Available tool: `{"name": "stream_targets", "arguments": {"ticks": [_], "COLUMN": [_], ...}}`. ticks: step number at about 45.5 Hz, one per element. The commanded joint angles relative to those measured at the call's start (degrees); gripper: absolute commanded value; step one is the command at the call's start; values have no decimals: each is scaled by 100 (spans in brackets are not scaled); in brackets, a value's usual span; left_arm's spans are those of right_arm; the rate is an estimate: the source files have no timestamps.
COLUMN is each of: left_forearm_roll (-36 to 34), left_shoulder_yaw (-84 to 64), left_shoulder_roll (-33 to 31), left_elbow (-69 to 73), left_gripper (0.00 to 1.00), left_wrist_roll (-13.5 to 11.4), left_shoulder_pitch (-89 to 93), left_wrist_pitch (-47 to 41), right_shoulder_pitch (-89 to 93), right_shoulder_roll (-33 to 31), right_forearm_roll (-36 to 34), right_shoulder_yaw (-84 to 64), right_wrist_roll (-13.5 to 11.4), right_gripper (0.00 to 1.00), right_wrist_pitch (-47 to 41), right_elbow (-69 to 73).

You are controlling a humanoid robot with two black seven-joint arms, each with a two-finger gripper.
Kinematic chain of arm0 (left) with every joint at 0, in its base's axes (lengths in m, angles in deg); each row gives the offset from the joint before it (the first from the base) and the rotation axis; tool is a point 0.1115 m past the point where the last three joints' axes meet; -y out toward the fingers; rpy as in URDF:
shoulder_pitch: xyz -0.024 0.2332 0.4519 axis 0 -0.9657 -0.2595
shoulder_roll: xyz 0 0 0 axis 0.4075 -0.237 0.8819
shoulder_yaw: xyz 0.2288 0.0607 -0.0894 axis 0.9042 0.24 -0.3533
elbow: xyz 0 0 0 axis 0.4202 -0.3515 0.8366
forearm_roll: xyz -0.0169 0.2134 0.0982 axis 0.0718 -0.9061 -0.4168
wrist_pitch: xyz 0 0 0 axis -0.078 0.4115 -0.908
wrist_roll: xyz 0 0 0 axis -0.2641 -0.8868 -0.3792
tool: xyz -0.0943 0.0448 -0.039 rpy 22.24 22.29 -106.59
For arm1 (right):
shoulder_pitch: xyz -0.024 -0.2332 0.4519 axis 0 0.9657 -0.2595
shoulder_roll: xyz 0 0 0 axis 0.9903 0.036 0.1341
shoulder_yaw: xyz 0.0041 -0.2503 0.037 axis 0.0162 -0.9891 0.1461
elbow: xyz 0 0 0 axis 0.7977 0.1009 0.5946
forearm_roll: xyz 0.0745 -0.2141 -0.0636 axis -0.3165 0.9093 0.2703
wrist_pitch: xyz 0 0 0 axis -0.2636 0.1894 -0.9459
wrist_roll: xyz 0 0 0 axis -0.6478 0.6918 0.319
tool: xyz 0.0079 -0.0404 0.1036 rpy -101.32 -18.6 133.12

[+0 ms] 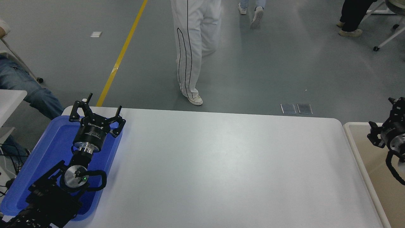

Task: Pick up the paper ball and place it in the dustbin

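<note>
The paper ball is out of view; I see none on the white table [221,164]. The dustbin [354,142], cream-white with a beige inside, stands against the table's right end and is cut off by the picture's edge. My right gripper [383,122] comes in at the right edge above the dustbin's far end, only partly in the picture. My left gripper [98,110] is parked at the lower left over a blue tray, open with nothing between its fingers.
The shallow blue tray [41,158] lies at the table's left end under the left arm. A person in white trousers [193,47] stands on the grey floor just beyond the table's far edge. Another person's jeans-clad leg [28,91] is at the far left.
</note>
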Motion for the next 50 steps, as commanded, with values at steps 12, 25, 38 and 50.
{"name": "stream_targets", "arguments": {"ticks": [12, 25, 38, 50], "left_forearm_roll": [3, 3, 3, 3], "left_shoulder_yaw": [6, 6, 6, 6], "left_shoulder_roll": [0, 0, 0, 0], "left_elbow": [-2, 6, -2, 6], "left_gripper": [100, 100, 100, 100], "left_wrist_roll": [0, 0, 0, 0], "left_shoulder_pitch": [0, 0, 0, 0], "left_wrist_pitch": [0, 0, 0, 0], "right_shoulder_pitch": [654, 952, 1322, 1278], "right_shoulder_roll": [479, 514, 487, 584], "right_forearm_roll": [263, 290, 378, 387], "right_shoulder_yaw": [249, 521, 715, 662], "right_wrist_roll": [1190, 1437, 1446, 1446], "right_gripper": [100, 100, 100, 100], "right_wrist_pitch": [675, 728, 1133, 1097], "right_elbow": [1875, 2077, 2544, 2350]}}
